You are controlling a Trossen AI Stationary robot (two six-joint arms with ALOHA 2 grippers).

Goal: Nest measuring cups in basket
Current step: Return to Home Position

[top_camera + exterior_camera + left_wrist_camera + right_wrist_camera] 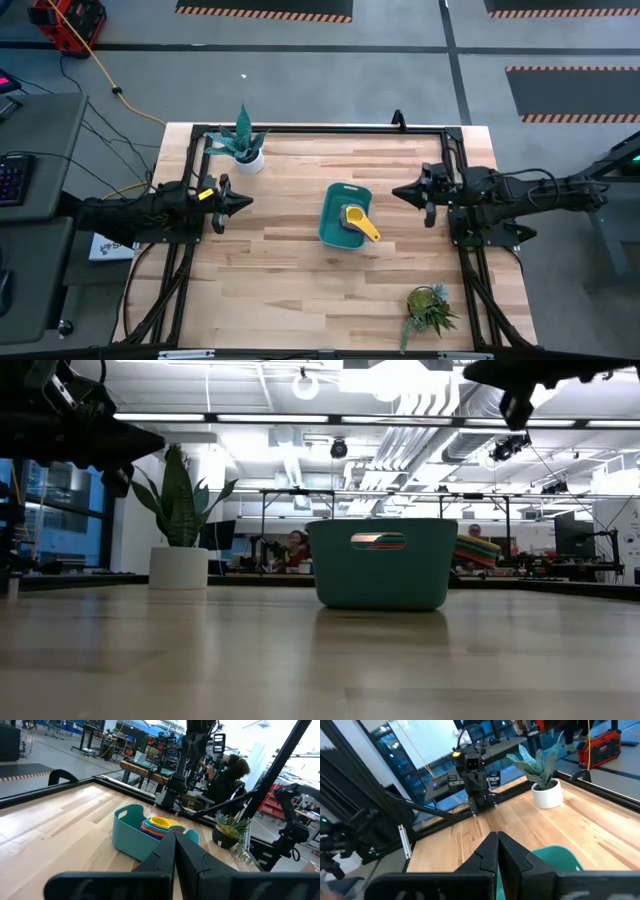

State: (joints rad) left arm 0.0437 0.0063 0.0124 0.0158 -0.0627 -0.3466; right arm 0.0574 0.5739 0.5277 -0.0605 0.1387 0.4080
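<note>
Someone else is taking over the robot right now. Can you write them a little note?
Left gripper: shut, empty, at the left side of the table.
Right gripper: shut, empty, at the right side.
Measuring cups: nested, yellow on top, in the basket mid-table, handles over its rim.
Done: cups in basket.
Left: probably nothing more to move.

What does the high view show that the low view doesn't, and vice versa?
Only high: yellow measuring cup inside the basket, handle over its rim; a second plant on the right; left gripper and right gripper either side. Only low: layered cup handles past the basket's side, its handle slot, people behind. Both: basket, white-potted plant.
</note>
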